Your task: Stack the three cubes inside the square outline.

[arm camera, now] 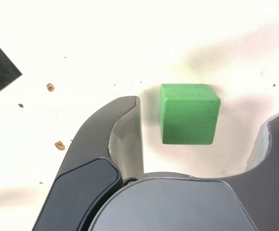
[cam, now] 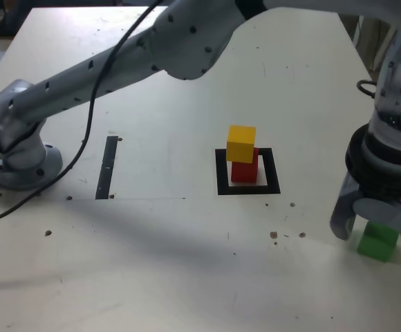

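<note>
At lower right of the exterior view, the gripper (cam: 375, 232) straddles the green cube (cam: 378, 241), jaws wide, not touching. Yellow cube (cam: 240, 143) sits skewed atop red cube (cam: 244, 168) inside the square outline (cam: 221, 173).

The green cube (arm camera: 189, 115) is seen as matt, faintly speckled. The claw (arm camera: 202, 139) appears to be smooth grey plastic, though glare obscures it. The bench (cam: 173, 263) is finished matt white, scuffed and pitted. The arm (cam: 83, 76) looks metallic.
</note>
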Motion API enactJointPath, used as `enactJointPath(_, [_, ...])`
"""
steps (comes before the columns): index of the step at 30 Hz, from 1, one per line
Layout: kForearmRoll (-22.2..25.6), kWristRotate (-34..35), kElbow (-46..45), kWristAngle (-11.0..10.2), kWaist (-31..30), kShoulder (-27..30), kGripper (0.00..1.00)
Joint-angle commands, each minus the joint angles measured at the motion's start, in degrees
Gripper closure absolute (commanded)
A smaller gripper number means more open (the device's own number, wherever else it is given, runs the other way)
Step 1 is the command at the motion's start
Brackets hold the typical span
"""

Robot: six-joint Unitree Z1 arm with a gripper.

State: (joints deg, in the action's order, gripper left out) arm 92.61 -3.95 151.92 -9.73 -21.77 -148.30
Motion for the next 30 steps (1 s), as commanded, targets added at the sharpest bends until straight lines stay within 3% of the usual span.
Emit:
enactJointPath(1, [1.08, 0.38, 0.24, 0.23, 0.05, 0.15, 0.15])
enactJointPath(10, [1.09, 0.7, -0.26, 0.31, -0.17, -0.2, 0.18])
enactJointPath(22, [1.25, -0.05, 0.1, 4.69, -0.78, -0.11, 0.33])
enactJointPath(30, [1.23, -2.41, 0.56, 5.67, -0.42, -0.37, 0.36])
